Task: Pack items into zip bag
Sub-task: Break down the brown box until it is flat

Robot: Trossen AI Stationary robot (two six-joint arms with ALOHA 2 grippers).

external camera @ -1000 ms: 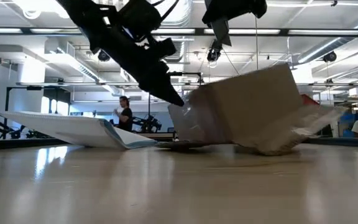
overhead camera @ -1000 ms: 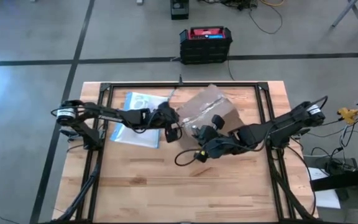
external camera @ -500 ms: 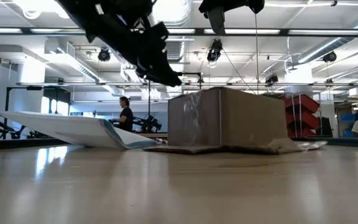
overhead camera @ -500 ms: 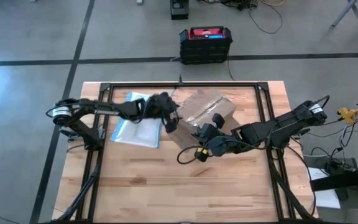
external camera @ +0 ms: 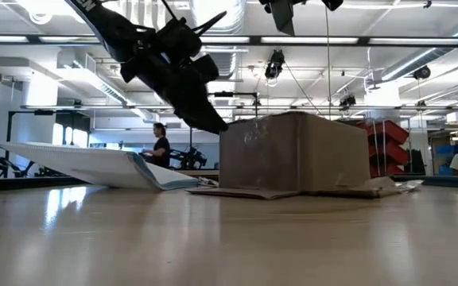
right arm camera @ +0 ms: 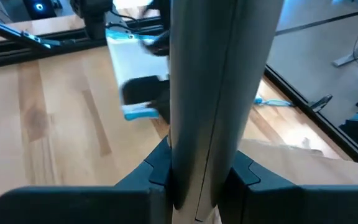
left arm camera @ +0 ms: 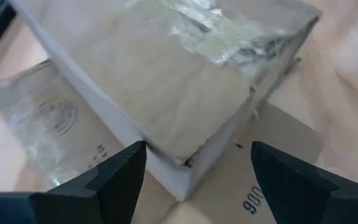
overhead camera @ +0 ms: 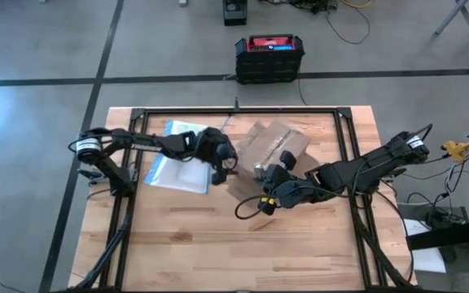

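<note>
Bright overhead strip lights (ceiling); wrist views blurred.

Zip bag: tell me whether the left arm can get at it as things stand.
Probably yes. The left gripper is open and empty above the box's edge, and the zip bag lies uncovered right beside it.

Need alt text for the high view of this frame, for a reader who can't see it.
Seen from above, a brown cardboard box sits mid-table between two dark arms. The open left gripper hovers at the box's left edge, beside the flat clear zip bag. The right gripper, at the box's near edge, clamps a slim grey tool.
</note>
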